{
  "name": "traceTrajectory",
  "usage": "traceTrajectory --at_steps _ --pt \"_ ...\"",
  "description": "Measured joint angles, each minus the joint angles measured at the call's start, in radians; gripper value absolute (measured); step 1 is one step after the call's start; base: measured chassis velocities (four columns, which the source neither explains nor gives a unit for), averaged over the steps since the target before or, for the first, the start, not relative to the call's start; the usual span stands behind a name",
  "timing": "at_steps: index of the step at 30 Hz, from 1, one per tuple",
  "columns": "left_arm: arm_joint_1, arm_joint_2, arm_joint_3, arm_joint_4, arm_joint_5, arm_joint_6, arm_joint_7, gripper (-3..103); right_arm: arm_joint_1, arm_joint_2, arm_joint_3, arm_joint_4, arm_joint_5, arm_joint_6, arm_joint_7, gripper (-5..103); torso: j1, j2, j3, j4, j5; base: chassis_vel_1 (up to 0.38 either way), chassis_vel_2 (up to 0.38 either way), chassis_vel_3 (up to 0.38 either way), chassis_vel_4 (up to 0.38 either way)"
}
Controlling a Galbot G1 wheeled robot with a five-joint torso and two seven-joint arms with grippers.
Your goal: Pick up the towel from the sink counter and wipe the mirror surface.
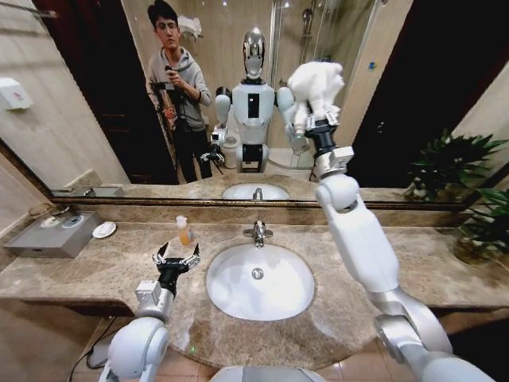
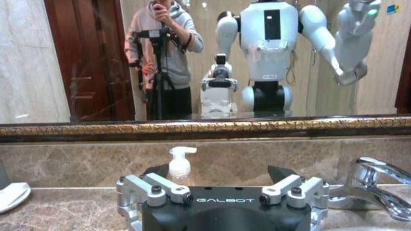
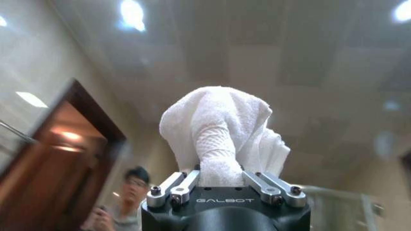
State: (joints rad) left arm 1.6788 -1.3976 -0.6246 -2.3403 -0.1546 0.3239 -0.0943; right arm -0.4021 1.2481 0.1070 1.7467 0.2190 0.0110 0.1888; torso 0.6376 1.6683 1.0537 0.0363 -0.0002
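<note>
My right gripper [image 1: 316,119] is raised high on its arm, shut on the bunched white towel [image 1: 316,86]. The towel is held up in front of the mirror surface [image 1: 398,95], right of centre; I cannot tell whether it touches the glass. In the right wrist view the towel [image 3: 222,130] bulges out from between the shut fingers of the right gripper [image 3: 222,182]. My left gripper [image 1: 176,258] hangs open and holding nothing, low over the sink counter [image 1: 87,274], left of the basin [image 1: 260,282]. In the left wrist view the left gripper [image 2: 220,174] faces the mirror [image 2: 96,62].
A chrome faucet [image 1: 257,232] stands behind the basin. A small soap bottle [image 1: 184,230] is ahead of the left gripper, with a white soap dish [image 1: 104,229] and a grey box [image 1: 56,233] farther left. Potted plants [image 1: 477,219] stand at the counter's right end.
</note>
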Motion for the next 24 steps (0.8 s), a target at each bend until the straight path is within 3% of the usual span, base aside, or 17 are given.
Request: traceTrajectory --at_steps 5,14,18,21,24 --pt "0.0 0.0 0.0 0.0 0.0 0.0 0.0 100 0.031 0.007 -0.085 0.02 0.014 0.056 -0.063 18 0.0 0.0 0.0 -0.0005 -0.0001 0.0 0.0 0.0 0.0" --pt "0.0 0.0 0.0 0.0 0.0 0.0 0.0 100 0.056 0.029 -0.144 -0.01 0.04 0.115 -0.125 18 0.0 0.0 0.0 -0.0005 0.0 0.0 0.0 0.0 0.0" --pt "0.0 0.0 0.0 0.0 0.0 0.0 0.0 100 0.078 0.047 -0.166 -0.059 0.047 0.124 -0.128 18 0.0 0.0 0.0 -0.0005 -0.0001 0.0 0.0 0.0 0.0" --pt "0.0 0.0 0.0 0.0 0.0 0.0 0.0 100 0.09 0.09 -0.16 -0.118 0.004 0.13 -0.096 18 0.0 0.0 0.0 0.0002 -0.0001 0.0 0.0 0.0 0.0" --pt "0.0 0.0 0.0 0.0 0.0 0.0 0.0 100 0.075 0.088 -0.134 -0.121 -0.023 0.117 -0.058 18 0.0 0.0 0.0 0.0002 -0.0001 0.0 0.0 0.0 0.0"
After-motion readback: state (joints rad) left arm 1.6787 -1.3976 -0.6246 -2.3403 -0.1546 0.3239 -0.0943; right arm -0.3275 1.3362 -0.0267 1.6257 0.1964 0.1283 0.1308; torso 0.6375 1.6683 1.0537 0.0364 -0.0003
